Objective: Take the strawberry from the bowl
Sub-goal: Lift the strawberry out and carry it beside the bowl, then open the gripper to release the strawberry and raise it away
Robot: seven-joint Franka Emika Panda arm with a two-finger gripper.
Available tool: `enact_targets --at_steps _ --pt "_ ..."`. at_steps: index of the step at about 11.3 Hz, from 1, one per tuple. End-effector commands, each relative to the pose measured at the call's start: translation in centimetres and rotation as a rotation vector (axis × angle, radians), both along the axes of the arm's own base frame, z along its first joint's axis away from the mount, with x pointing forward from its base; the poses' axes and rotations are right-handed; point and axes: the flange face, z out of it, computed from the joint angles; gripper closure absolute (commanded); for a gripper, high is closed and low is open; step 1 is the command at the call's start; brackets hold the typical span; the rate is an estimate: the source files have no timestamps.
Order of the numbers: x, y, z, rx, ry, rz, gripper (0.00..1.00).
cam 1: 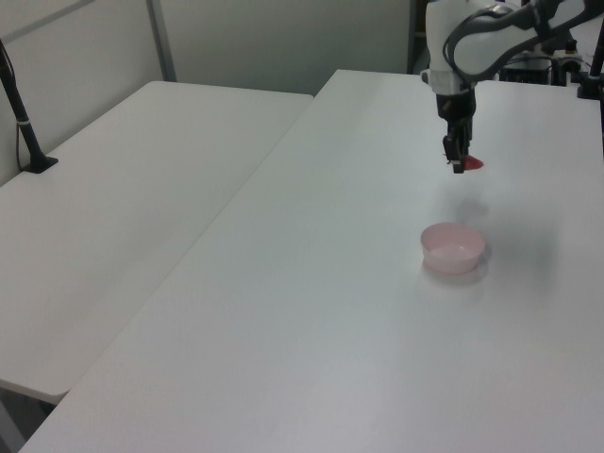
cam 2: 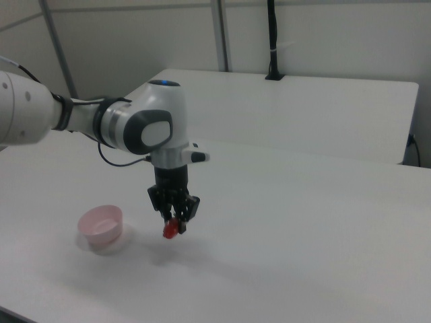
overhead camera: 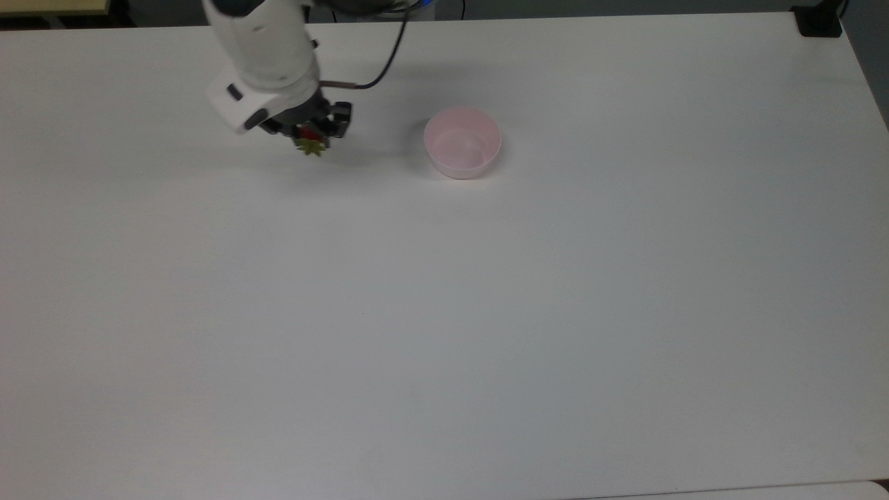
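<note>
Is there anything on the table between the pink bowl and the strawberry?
No. In the top view, only bare white table lies between the bowl and the strawberry, which the tool holds.

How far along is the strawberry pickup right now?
The pick looks done: the bowl sits empty on the table. In hand: the claw grips the strawberry in the air, off to the top view's left of the bowl. Nothing looks left.
</note>
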Motion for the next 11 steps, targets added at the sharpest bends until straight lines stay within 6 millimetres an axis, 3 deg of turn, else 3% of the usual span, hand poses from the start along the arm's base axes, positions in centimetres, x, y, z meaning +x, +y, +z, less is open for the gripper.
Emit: enact_targets --at_steps 1,2,3,4,5,8,9,11 --pt "-0.4 0.2 -1.4 -0.027 0.015 0.023 0.61" --pt "-0.3 0.1 -1.4 -0.030 0.012 0.012 0.17" --pt "-0.2 0.0 -0.8 -0.034 -0.002 -0.007 0.00" --pt "0.0 0.1 0.3 -0.035 -0.018 -0.032 0.00" --pt "0.5 0.2 3.2 -0.037 -0.054 -0.061 0.00" --pt "0.6 2.5 14.5 -0.018 -0.111 -0.056 0.00" --pt "0.3 3.3 17.3 -0.015 -0.157 -0.077 0.00" --pt "-1.0 3.7 20.9 -0.003 -0.211 -0.070 0.00"
